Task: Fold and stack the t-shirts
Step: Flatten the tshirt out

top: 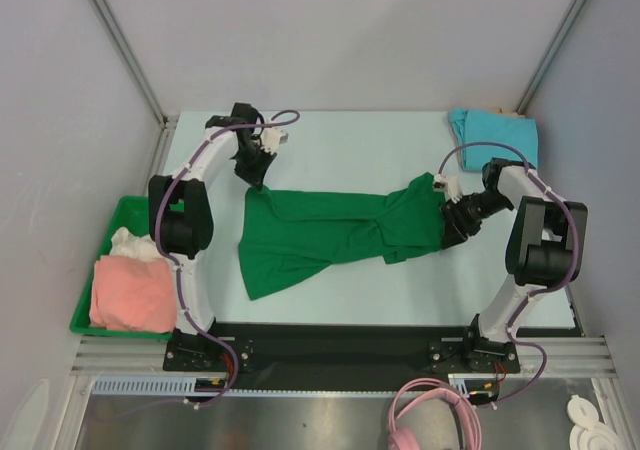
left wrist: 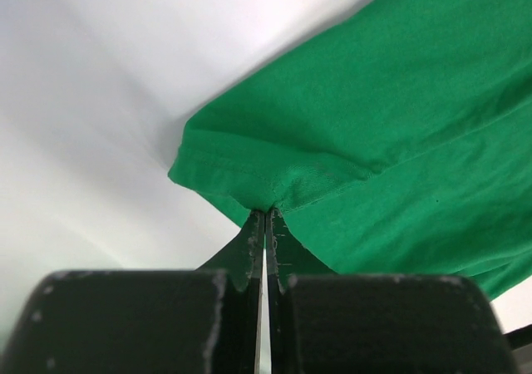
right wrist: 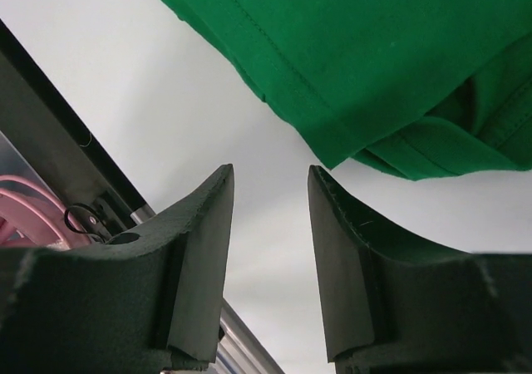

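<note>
- The dark green soft cloth t-shirt [top: 320,235] lies stretched across the middle of the pale table [top: 350,145]. It is bunched and twisted toward its right end, so it is not yet flat.
- The left gripper [left wrist: 264,216] has its jaws together, clamped on a hemmed corner at the shirt's far-left end. Only the tip of the corner looks caught, so pull gently or the cloth may slip out.
- The right gripper [right wrist: 270,183] has its jaws apart with nothing between them. It sits low over the table, just beside the shirt's doubled-over edge at the right end.
- The step in hand looks like spreading the shirt flat before folding.
- The right jaws should take a single corner at the rumpled end rather than the doubled fold. Both arms can then draw apart evenly to take out the twist.
- Keep the cloth low, so that it drags flat instead of lifting and rolling.
- The turquoise cloth t-shirt [top: 495,132] lies at the table's far right corner. The salmon-pink t-shirt [top: 130,292] and the white t-shirt [top: 135,242] sit in the bright green plastic tray [top: 125,212] on the left, well apart from the work.
</note>
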Robot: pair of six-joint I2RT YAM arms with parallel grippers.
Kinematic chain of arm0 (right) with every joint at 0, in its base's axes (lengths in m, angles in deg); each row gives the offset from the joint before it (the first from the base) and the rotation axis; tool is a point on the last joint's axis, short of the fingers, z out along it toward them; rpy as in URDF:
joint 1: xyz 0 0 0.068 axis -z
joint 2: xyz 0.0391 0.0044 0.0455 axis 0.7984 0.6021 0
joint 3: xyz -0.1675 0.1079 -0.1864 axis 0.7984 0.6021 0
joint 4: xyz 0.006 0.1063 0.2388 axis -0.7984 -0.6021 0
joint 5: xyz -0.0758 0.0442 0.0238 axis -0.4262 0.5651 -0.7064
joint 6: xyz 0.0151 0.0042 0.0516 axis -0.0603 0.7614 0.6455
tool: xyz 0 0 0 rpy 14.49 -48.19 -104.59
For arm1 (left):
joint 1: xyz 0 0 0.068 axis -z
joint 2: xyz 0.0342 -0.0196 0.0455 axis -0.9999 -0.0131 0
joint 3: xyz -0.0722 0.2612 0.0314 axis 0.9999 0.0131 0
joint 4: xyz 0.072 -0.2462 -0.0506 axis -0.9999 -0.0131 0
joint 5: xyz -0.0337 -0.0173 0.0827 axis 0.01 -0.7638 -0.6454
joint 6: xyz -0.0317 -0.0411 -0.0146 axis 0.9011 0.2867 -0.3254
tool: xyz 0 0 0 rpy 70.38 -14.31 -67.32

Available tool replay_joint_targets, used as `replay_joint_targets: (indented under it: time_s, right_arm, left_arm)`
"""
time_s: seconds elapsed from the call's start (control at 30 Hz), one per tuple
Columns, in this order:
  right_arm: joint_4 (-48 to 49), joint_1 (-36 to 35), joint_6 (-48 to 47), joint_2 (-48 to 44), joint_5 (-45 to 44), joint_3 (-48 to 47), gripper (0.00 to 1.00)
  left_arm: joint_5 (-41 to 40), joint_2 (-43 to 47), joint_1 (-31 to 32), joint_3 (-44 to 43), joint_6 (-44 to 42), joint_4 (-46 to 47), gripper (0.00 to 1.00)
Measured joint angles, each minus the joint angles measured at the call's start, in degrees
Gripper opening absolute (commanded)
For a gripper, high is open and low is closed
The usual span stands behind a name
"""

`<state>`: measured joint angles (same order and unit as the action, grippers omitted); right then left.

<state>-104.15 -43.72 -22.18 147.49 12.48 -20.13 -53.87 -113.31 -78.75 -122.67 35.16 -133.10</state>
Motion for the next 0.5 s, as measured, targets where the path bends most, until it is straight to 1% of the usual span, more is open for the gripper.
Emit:
replay_joint_targets:
  time_s: [0.5]
  right_arm:
    - [4.3,0.1,2.0,5.7,-1.7,-3.4,0.47]
  left_arm:
    - [-0.4,0.0,0.0,1.3,-0.6,0.0,0.00]
